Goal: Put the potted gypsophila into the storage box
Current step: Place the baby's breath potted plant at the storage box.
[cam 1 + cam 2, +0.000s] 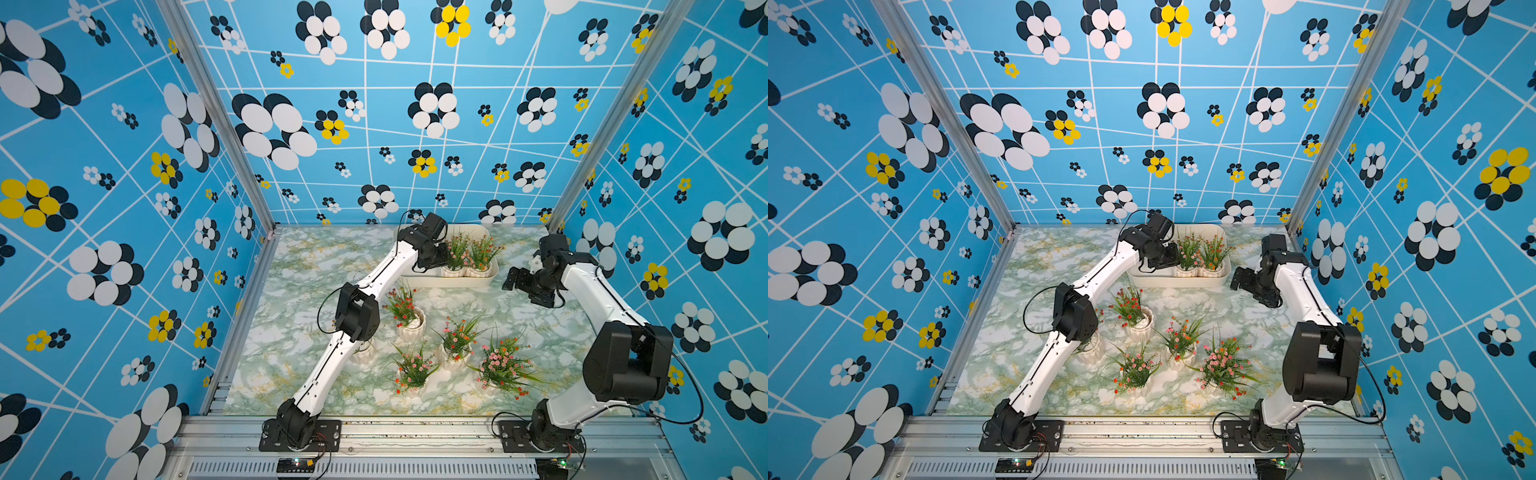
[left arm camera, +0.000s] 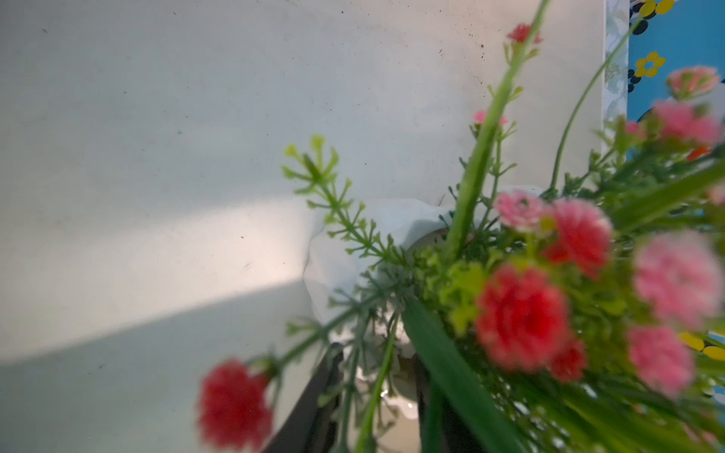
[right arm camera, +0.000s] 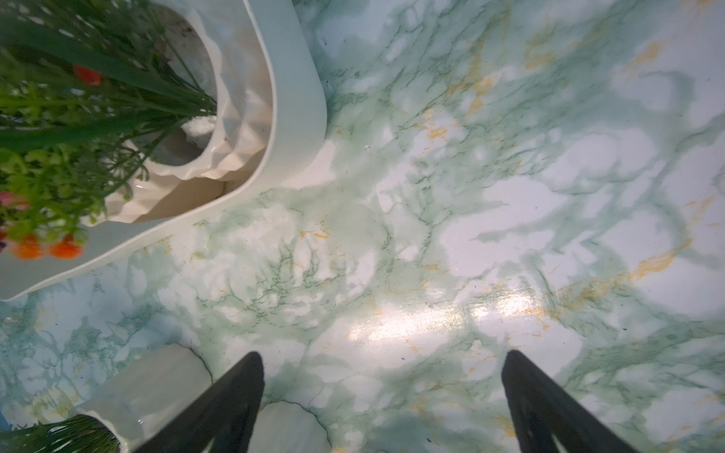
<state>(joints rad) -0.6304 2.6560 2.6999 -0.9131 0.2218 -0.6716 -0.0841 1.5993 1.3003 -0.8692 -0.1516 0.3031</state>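
Note:
The cream storage box (image 1: 453, 283) (image 1: 1179, 283) stands at the back of the marble table. Two potted gypsophila (image 1: 452, 271) (image 1: 478, 271) stand side by side in it. My left gripper (image 1: 441, 257) reaches into the box at the left one. In the left wrist view its dark fingers (image 2: 327, 376) stand a little apart on either side of that pot's rim (image 2: 353, 251), so my left gripper (image 2: 376, 355) is open. My right gripper (image 1: 510, 279) (image 3: 382, 355) hangs wide open and empty over bare table beside the box's right corner (image 3: 298, 117).
Several more potted gypsophila stand on the table in front of the box: (image 1: 410, 326), (image 1: 455, 353), (image 1: 413, 382), (image 1: 498, 374). Another pot (image 1: 365, 351) is half hidden under my left arm's elbow. One pot (image 3: 145, 392) shows close to my right gripper's finger.

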